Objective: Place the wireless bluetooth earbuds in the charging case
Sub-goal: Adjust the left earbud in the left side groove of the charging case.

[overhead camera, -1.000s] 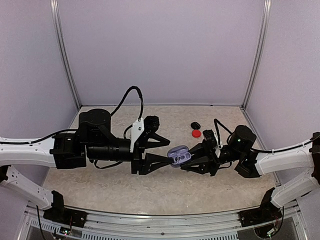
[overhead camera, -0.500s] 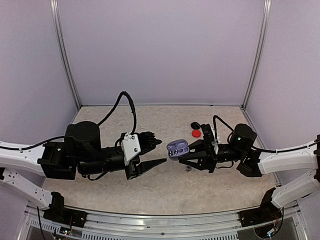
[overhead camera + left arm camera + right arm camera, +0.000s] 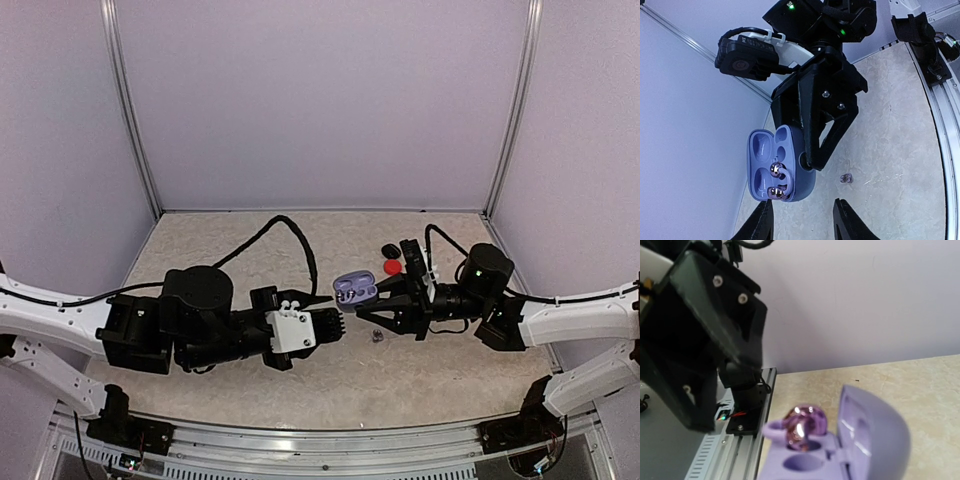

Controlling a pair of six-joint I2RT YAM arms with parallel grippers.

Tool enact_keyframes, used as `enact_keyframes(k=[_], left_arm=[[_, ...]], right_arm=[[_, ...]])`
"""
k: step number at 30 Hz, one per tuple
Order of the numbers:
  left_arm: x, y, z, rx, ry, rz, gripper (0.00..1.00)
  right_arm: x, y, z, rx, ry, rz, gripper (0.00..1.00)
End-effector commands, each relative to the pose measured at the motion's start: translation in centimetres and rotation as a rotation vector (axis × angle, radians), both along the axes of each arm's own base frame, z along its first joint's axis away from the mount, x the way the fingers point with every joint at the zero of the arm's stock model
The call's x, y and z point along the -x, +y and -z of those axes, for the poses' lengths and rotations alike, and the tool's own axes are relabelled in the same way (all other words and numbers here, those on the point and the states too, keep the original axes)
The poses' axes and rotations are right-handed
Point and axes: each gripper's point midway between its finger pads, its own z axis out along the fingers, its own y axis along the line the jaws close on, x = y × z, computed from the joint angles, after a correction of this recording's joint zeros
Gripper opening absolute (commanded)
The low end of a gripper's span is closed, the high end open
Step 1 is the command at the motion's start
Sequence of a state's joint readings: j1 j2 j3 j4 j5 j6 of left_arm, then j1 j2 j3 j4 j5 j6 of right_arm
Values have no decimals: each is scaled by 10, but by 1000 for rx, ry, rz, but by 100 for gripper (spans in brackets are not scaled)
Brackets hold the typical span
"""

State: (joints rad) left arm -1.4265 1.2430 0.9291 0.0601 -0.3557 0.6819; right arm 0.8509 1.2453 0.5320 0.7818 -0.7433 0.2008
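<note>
Right claw [image 3: 370, 300] pinches the open lilac case [image 3: 762, 150] above the bench [image 3: 900, 150], pockets turned toward my left claw [image 3: 802, 222] — spread, empty — so, I'd say, buds can go in; one bud [image 3: 776, 172] sits there, another bud [image 3: 845, 178] lies below.

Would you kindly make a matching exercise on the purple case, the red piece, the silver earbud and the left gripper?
1. purple case
2. red piece
3. silver earbud
4. left gripper

A. lying alone on the table
B. open, holding nothing
C. lid open, held up by the right gripper
D. on the table beside a black piece

Pairs: 1-C, 2-D, 3-A, 4-B
</note>
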Motion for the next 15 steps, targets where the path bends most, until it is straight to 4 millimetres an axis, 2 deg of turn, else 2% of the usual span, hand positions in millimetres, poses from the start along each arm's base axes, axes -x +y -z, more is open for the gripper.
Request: enact_keyframes(k=[1, 15], left_arm=[[-4, -7, -10, 1, -64, -10, 41], [-6, -15, -14, 5, -107, -19, 34]], right_arm=[[6, 4, -16, -26, -19, -21, 2], [12, 9, -16, -19, -30, -30, 2]])
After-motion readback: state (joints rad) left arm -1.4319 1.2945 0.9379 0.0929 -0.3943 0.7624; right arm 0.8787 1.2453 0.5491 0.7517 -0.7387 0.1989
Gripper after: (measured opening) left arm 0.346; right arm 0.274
